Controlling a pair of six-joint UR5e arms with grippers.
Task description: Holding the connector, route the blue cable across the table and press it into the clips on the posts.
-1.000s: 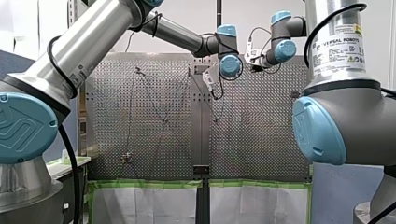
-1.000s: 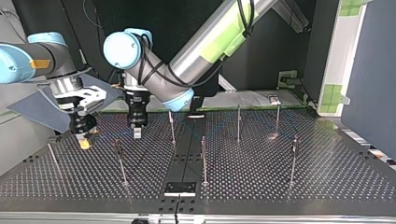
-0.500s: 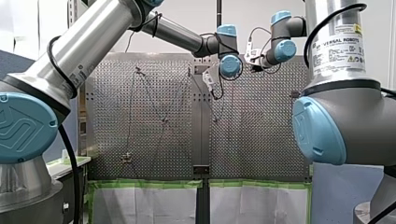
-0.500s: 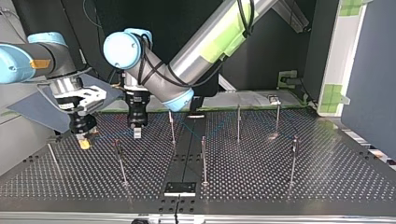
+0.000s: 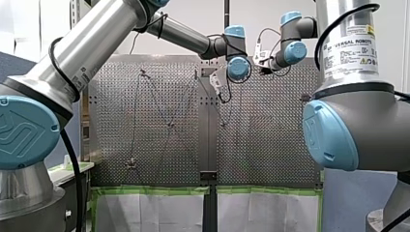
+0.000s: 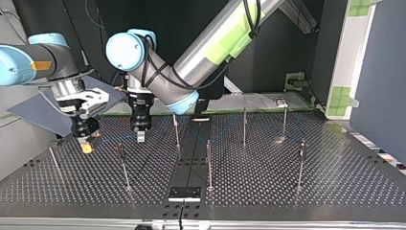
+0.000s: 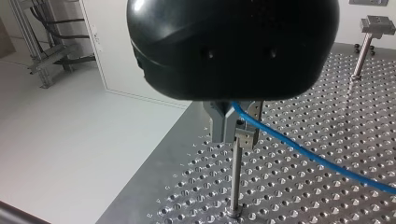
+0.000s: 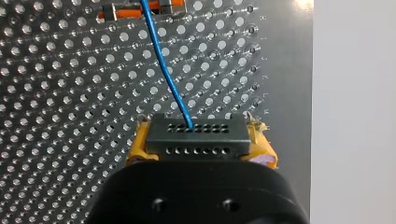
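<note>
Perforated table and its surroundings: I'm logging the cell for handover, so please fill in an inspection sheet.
Surface: perforated table, bare metal, thin posts upright.
Job's things: black connector with the blue cable leaving it; a post's clip right under the left claw.
Clutter: nothing seen.
Claws: right claw shut on the connector, yellow pads; left claw shut on the blue cable.
Cables: black cables along my left arm.
Surroundings: green tape on the table's edge; white panel beside the table.
</note>
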